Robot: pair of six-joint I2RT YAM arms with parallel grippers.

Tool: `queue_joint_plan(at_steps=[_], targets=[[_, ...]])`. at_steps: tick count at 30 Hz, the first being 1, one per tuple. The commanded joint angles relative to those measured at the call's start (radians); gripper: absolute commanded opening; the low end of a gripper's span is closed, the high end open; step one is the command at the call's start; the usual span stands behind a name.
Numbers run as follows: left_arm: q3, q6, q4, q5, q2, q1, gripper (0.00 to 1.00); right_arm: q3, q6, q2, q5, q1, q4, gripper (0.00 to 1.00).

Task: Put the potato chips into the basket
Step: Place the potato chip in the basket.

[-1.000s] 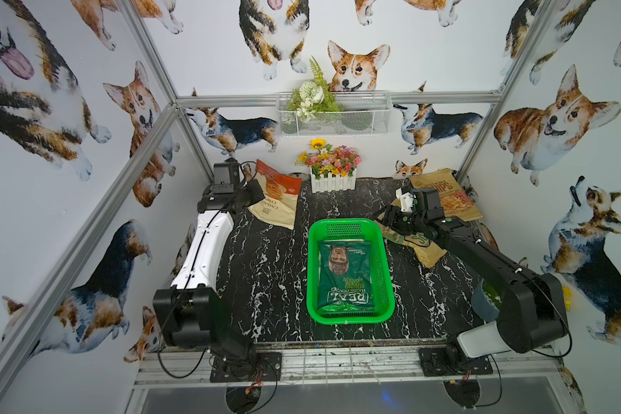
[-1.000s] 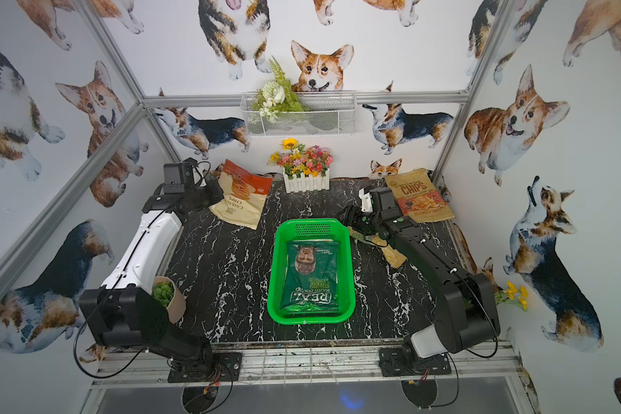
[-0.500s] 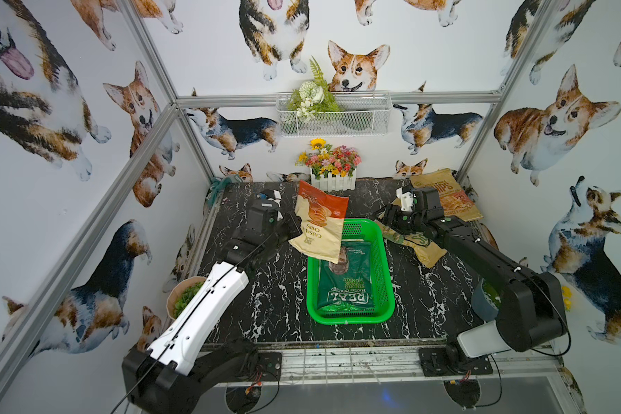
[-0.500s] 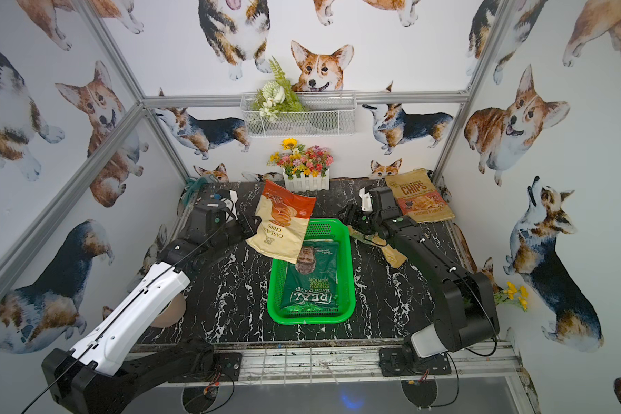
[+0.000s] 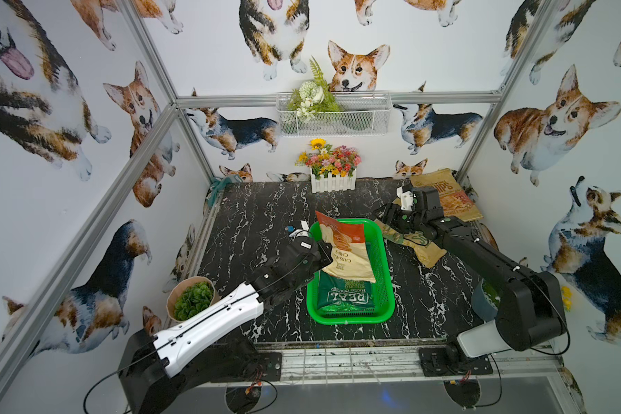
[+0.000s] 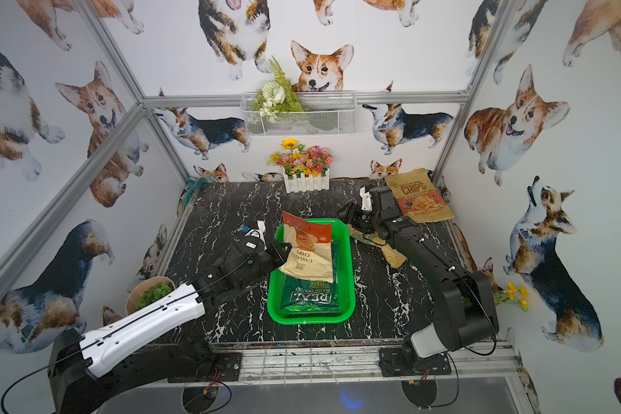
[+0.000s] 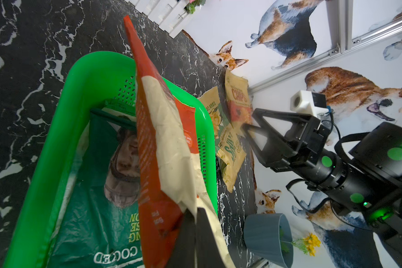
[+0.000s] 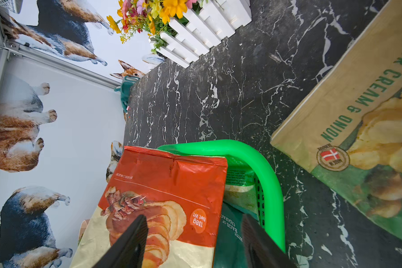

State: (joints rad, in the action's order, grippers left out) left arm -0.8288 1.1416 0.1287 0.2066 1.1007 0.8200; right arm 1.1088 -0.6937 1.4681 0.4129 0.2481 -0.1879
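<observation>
1. potato chips, leftmost bag first: the cream and red-orange bag (image 5: 345,251) hangs tilted over the far half of the green basket (image 5: 352,319), red end highest; the left gripper (image 5: 324,251) is clamped on its cream edge, reaching in from the basket's left side; whether the bag touches anything beneath it, i cannot tell; a paper pot of greenery (image 5: 192,299) stands at the table's left edge
2. inside the basket the dark green "real" bag (image 5: 345,297) lies flat; its near half shows in both top views
3. just right of the basket the tan bag with green lettering (image 5: 422,247) lies on the black marble table (image 5: 259,222); the right gripper (image 5: 386,215) hovers by its far end, jaws apart, holding nothing
4. in the far right corner, beyond the right arm, lies the tan bag with red "chips" lettering (image 5: 449,200)
</observation>
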Motion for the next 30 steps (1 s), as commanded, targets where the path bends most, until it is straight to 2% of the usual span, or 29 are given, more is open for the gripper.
queue_joint_plan(at_steps=[1,10,17,18,19,21,23,26,30], targets=[[0.028,0.08,-0.1,0.063,0.028,0.016,0.0,-0.009,0.003,-0.003,-0.016,0.0,0.037,0.68],[0.088,0.079,-0.18,0.076,0.119,0.022,0.0,-0.03,-0.002,0.004,0.001,0.001,0.056,0.68],[0.025,0.11,-0.086,0.037,0.207,0.001,0.0,-0.022,0.002,0.01,0.014,0.011,0.055,0.67],[0.015,0.112,-0.074,0.031,0.216,-0.003,0.03,-0.011,0.015,0.012,0.005,0.025,0.043,0.67],[0.011,0.112,-0.071,0.028,0.22,-0.004,0.12,0.002,0.032,0.013,-0.008,0.038,0.029,0.67],[0.002,0.103,-0.075,0.027,0.22,-0.004,0.4,0.04,0.077,0.021,-0.048,0.078,-0.023,0.67],[-0.009,0.098,-0.057,0.03,0.217,-0.004,0.6,0.066,0.123,0.029,-0.087,0.118,-0.064,0.67],[-0.035,0.086,-0.012,0.057,0.199,-0.002,0.67,0.082,0.166,0.037,-0.137,0.166,-0.11,0.67],[-0.056,0.067,0.026,0.118,0.142,0.002,0.66,0.06,0.166,0.033,-0.143,0.198,-0.115,0.65]])
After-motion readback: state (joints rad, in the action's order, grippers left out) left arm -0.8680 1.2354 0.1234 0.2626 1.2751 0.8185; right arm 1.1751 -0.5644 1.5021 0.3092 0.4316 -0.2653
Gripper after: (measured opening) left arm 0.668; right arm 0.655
